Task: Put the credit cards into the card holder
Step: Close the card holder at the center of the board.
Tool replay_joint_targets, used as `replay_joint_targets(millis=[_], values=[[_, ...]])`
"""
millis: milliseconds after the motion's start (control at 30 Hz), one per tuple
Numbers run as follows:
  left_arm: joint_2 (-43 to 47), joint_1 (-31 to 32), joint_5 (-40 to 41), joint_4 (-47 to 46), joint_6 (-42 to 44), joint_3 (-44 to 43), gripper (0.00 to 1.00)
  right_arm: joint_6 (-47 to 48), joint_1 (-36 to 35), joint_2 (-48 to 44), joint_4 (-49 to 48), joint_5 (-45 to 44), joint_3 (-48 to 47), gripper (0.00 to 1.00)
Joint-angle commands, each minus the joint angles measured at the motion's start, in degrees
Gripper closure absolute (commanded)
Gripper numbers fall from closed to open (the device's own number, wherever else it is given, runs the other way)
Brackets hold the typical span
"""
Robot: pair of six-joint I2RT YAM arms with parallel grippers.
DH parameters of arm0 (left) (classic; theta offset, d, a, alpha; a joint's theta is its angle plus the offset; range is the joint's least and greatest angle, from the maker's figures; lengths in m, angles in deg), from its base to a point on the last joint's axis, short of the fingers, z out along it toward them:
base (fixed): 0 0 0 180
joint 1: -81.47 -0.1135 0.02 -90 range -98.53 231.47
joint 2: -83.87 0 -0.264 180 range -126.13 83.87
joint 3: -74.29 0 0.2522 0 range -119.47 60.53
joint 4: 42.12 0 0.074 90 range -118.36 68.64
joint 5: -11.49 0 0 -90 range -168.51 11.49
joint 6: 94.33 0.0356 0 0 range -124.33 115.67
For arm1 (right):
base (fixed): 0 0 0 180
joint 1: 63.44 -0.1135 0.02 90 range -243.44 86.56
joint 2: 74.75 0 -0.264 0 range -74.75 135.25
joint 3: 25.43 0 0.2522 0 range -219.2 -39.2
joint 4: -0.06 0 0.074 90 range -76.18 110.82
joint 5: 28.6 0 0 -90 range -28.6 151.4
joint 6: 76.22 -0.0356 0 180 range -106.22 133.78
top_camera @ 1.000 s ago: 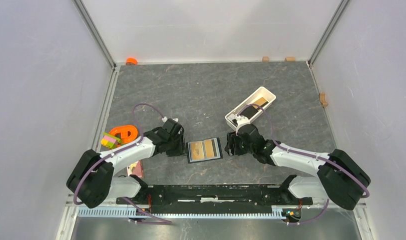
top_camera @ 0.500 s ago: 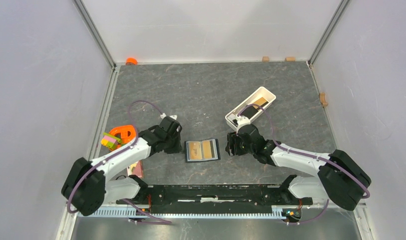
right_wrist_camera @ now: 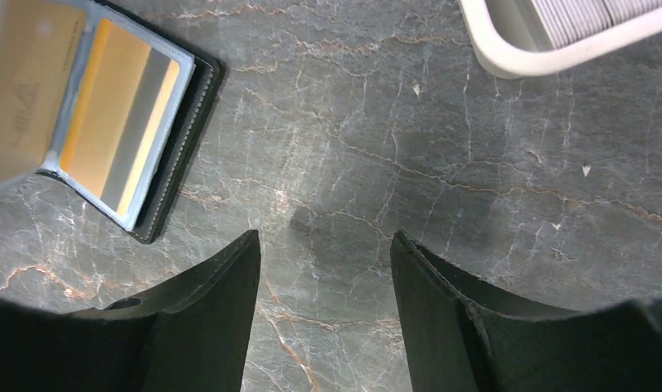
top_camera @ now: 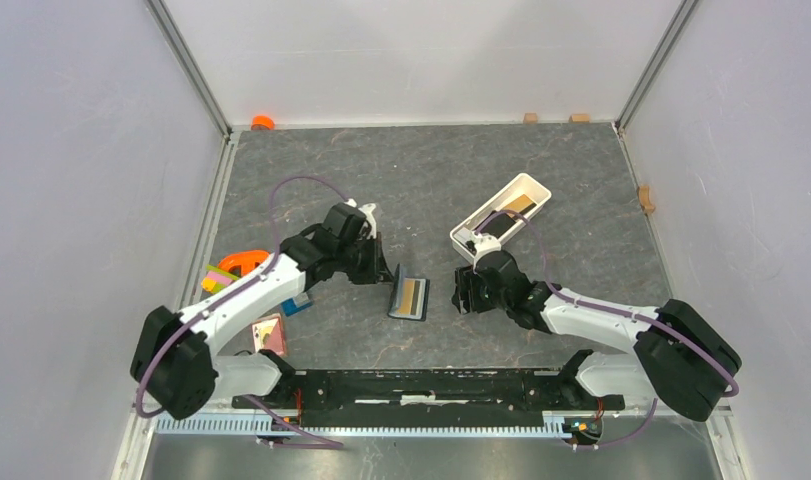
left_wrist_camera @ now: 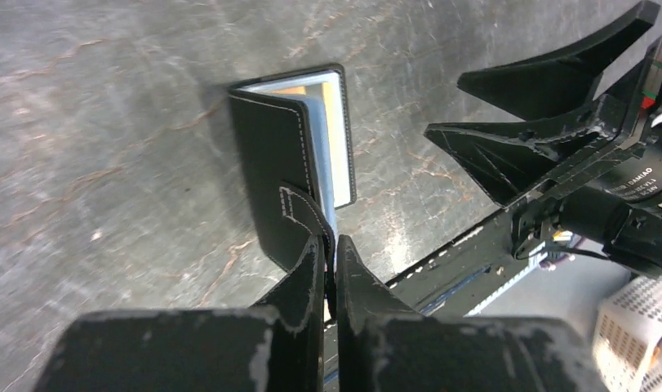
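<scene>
The black card holder stands half folded on the table between my grippers. My left gripper is shut on its snap tab and holds the left flap raised over the right half. A tan-orange card sits in its light blue inner pocket, and it also shows in the left wrist view. Another tan card shows in the raised flap. My right gripper is open and empty, low over bare table just right of the holder.
A long white tray with a dark and a tan item lies behind my right gripper. An orange part, toy blocks, a blue ridged block and a pink rectangle lie at the left edge.
The holder lay open flat. My left gripper has closed on its tab and lifted the left flap up and to the right, half folding it. The right arm has barely moved.
</scene>
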Motion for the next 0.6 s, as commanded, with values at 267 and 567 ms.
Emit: replay_joint_targets(millis=[267,567], values=[[-16.8,10.5,-7.3,-17.0,-4.4,-2.2,0.95,-1.5,0.1,-2.2,-2.1,-3.0,2.4,0.35],[-13.5,11.3,-8.0,-23.8,-4.5,0.0,0.31,-2.2,0.1,-9.8,-0.9,-6.9,4.3,0.31]])
